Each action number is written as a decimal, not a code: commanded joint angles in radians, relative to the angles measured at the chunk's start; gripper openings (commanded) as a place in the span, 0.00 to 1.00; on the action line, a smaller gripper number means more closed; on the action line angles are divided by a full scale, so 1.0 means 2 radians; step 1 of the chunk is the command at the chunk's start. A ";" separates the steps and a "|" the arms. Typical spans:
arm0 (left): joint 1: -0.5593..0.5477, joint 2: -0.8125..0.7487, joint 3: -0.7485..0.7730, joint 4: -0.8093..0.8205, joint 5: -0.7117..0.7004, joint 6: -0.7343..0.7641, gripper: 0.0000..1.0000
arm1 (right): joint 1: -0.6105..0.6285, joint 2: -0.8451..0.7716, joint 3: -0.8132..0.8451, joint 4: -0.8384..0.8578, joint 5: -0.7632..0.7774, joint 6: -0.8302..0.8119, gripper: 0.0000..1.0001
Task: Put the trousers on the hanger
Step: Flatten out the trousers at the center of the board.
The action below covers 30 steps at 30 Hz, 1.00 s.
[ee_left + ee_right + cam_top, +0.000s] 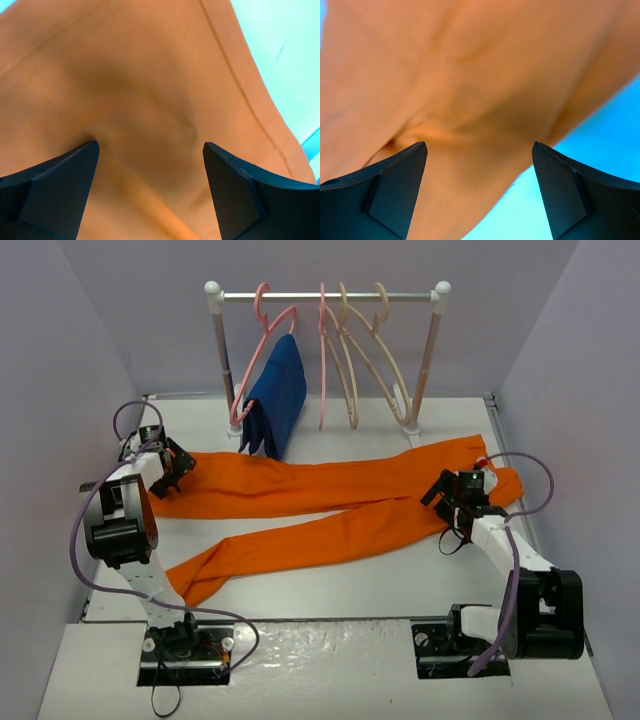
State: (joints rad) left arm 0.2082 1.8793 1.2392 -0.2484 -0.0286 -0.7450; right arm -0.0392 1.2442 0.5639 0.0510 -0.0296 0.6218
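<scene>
The orange trousers (330,502) lie flat on the table, waist at the right and both legs running left. My left gripper (170,466) is at the end of the upper leg. In the left wrist view its jaws (150,145) stand wide apart with orange cloth (150,90) filling the gap. My right gripper (448,502) is over the waist end. In the right wrist view its jaws (480,144) also stand wide apart over cloth (470,75) near its edge. Two cream-beige hangers (388,370) hang empty on the rail at the back.
A clothes rack (325,297) stands at the back on two posts. A dark blue garment (275,400) hangs on a pink hanger at its left, and another pink hanger (324,360) hangs mid-rail. Grey walls close in the left, right and back sides.
</scene>
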 commanded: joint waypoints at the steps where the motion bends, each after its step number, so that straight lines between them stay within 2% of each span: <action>1: -0.004 -0.133 -0.020 -0.024 0.014 -0.003 0.86 | 0.086 -0.034 0.056 -0.035 0.075 -0.048 0.83; 6: -0.057 -0.291 -0.074 -0.114 -0.024 0.025 0.87 | 0.157 -0.028 0.065 -0.055 0.094 -0.056 0.84; 8: -0.086 -0.376 -0.140 -0.136 -0.041 0.018 0.88 | 0.172 -0.029 0.061 -0.054 0.090 -0.057 0.84; 11: -0.099 -0.474 -0.229 -0.172 -0.051 -0.013 0.88 | 0.189 -0.030 0.055 -0.053 0.076 -0.061 0.84; 14: -0.099 -0.535 -0.283 -0.195 -0.062 -0.045 0.88 | 0.199 -0.034 0.049 -0.051 0.064 -0.065 0.84; 19: -0.116 -0.531 -0.327 -0.216 -0.051 -0.066 0.89 | 0.210 -0.043 0.037 -0.044 0.058 -0.062 0.84; 26: -0.118 -0.458 -0.354 -0.178 -0.046 -0.098 0.88 | 0.210 -0.045 0.028 -0.035 0.058 -0.062 0.84; 30: -0.118 -0.401 -0.345 -0.150 -0.073 -0.096 0.83 | 0.210 -0.040 0.025 -0.031 0.059 -0.062 0.84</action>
State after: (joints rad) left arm -0.0215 0.9938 0.5255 -0.6325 -0.1189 -0.9086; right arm 0.3748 1.1809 0.6140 -0.0601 0.0784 0.5030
